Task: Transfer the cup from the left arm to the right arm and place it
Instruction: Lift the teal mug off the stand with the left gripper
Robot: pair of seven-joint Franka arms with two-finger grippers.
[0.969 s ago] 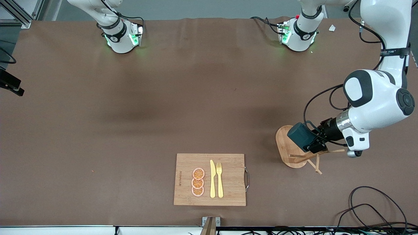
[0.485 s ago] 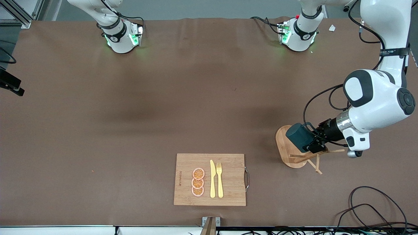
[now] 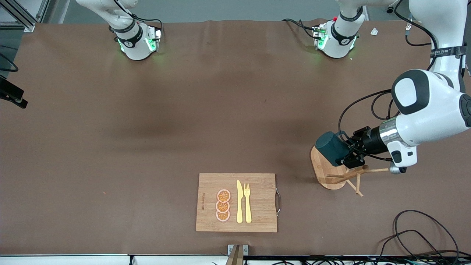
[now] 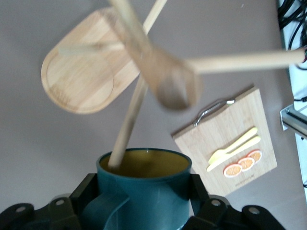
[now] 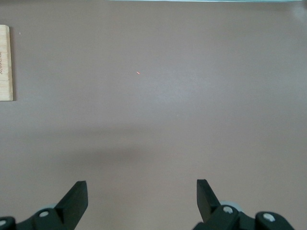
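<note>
The cup point(image 3: 330, 148), dark teal w/ mustard inside, is up in the air, clamped in the left gripper point(image 3: 346, 156), over the oval base of a wooden mug tree point(image 3: 323, 173) at the left arm's end of the table. It lies tipped on its side, mouth facing the gripper's own camera; in the left wrist view the cup point(image 4: 144, 191) sits between the two black fingers point(image 4: 86, 189), which press its walls from both sides w/ the loop handle sticking out to the lower left. That side grip makes sense to me: it leaves the base end and much of the body free for another gripper to take.

One peg of the tree point(image 4: 127, 127) looks to cross the rim in the left wrist view, so I can't tell if the cup is fully clear of the pegs. I'd guess it's just coming off the rack, the handover being all ahead.

The right gripper point(image 5: 142, 196) waits up high, partly in sight at the front view's left edge; its own camera shows the fingers spread wide w/ nothing between them, mostly bare brown table point(image 5: 168, 96) below and an edge of the cutting board, prob. ready to receive.

A bamboo cutting board point(image 3: 257, 221) w/ a yellow knife point(image 3: 239, 202), fork point(image 3: 247, 202) and orange slices point(image 3: 223, 205) lies nearer the front camera, mid-table, well apart from the cup.
</note>
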